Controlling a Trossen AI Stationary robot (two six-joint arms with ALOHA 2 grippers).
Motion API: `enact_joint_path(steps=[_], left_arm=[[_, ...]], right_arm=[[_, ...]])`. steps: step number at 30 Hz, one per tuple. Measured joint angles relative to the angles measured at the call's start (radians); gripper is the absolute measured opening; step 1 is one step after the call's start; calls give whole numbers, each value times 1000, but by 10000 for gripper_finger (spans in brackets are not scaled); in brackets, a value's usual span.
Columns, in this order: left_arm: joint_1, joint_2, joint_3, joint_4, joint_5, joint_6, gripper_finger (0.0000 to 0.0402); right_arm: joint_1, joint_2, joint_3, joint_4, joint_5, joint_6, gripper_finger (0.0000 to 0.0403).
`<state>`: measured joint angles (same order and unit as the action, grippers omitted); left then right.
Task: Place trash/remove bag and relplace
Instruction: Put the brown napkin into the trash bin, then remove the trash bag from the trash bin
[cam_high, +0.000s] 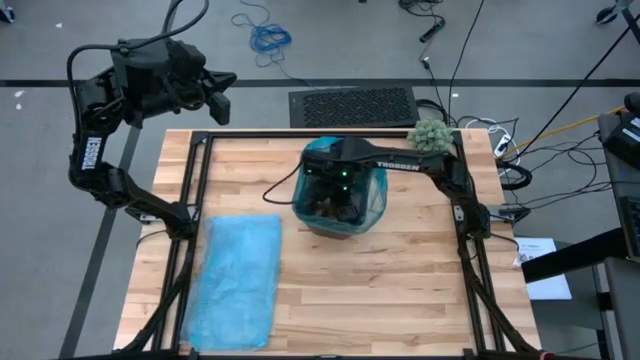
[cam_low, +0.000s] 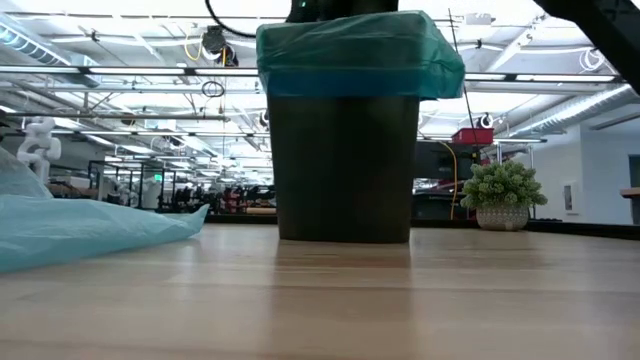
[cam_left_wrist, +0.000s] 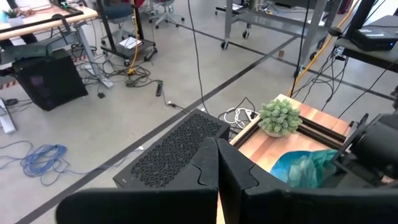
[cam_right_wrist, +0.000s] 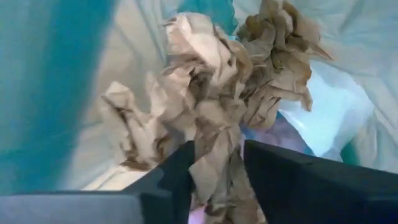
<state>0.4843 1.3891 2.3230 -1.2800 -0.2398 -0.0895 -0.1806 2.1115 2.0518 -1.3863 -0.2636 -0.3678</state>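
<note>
Two dark fingers of the right gripper (cam_right_wrist: 217, 171) stand a little apart down inside the bin (cam_low: 345, 165), with crumpled brown paper between them — the strip of paper touches both inner faces, though a firm grip on it cannot be made out. The trash (cam_right_wrist: 217, 93) lies heaped in the bottom of the teal bag (cam_low: 350, 50) that lines the bin, mostly brown wads with a pale lilac piece below. The right arm reaches in from the table's right edge, bent at the elbow, its wrist dipping over the bin's mouth. The left gripper (cam_left_wrist: 217, 180) is pressed closed and empty — that arm is folded back beyond the table's far left corner. A spare blue bag (cam_high: 238, 280) lies flat on the table (cam_high: 400, 290) near the left side.
</note>
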Motion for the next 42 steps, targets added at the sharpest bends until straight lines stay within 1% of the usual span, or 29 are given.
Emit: enact_joint_path(steps=[3, 8, 15, 19, 24, 30, 37, 42], left_arm=[[0, 0, 0, 0, 0, 3, 0], [0, 0, 0, 0, 0, 51, 0], [0, 0, 0, -2, 0, 71, 0], [0, 0, 0, -3, 0, 71, 0], [0, 0, 0, -3, 0, 70, 0], [0, 0, 0, -2, 0, 70, 0], [0, 0, 0, -2, 0, 69, 0], [0, 0, 0, -2, 0, 69, 0]], right_arm=[[0, -25, 0, 1, 0, 27, 158], [0, -52, 0, 4, 0, 63, 192], [0, -71, 0, 4, 0, 62, 229], [2, -101, 1, 5, 0, 45, 243], [5, -141, 40, -3, -2, 46, 247], [6, -185, 118, -1, -9, 57, 247], [6, -186, 230, 3, -33, 125, 247], [-2, -181, 242, 9, -33, 107, 247]])
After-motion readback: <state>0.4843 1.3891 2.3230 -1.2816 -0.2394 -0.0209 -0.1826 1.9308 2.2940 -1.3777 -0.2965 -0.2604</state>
